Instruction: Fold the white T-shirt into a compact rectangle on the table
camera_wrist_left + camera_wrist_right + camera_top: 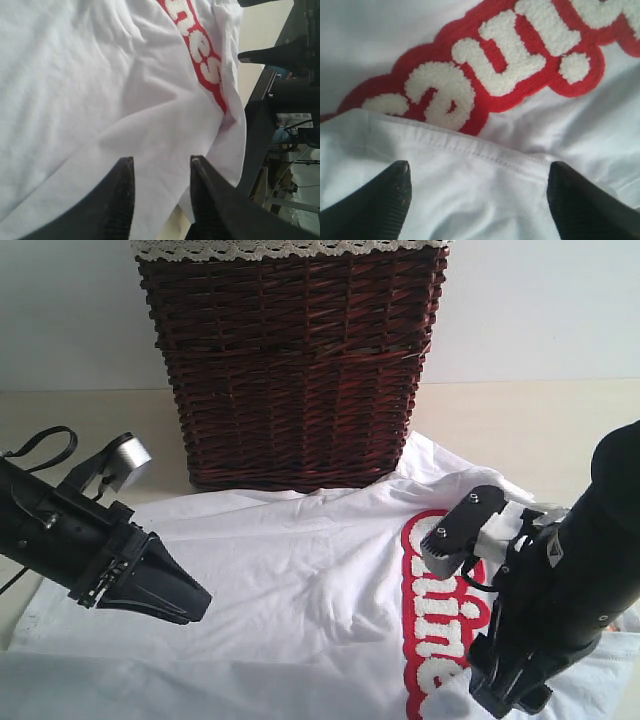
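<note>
- T-shirt [300, 580] is lying spread out on the table [520, 430], under and out ahead of both my grippers. The wicker basket [290, 370] stands at its far edge.
- My left gripper [161, 165] has its jaws partly apart with nothing between them. Plain white cloth sits just beyond the tips, and a loose edge of the shirt runs close by on one side.
- My right gripper [480, 170] has its jaws spread wide, gripping nothing. A stitched hem [485, 152] on a turned-over layer lies right ahead of the tips, with the fuzzy red-and-white lettering [485, 70] just past it.
- Handling-wise, my guess is light, floppy cotton with zero stiffness. It'll probably sag, drag and wrinkle the second it's lifted, and a one-corner grab would likely just twist it.
- That fuzzy patch looks thicker than the rest, so I'd expect it to fight any crease running through it.
- Where I'd take hold: on the hems and edges, pinching the doubled, stitched fabric. One gripper each side at matching spots, so the layer goes over evenly.
- Pinching mid-panel would probably just bunch it up or catch two layers.
- Fold looks only partly there to me, nowhere near a compact rectangle.
</note>
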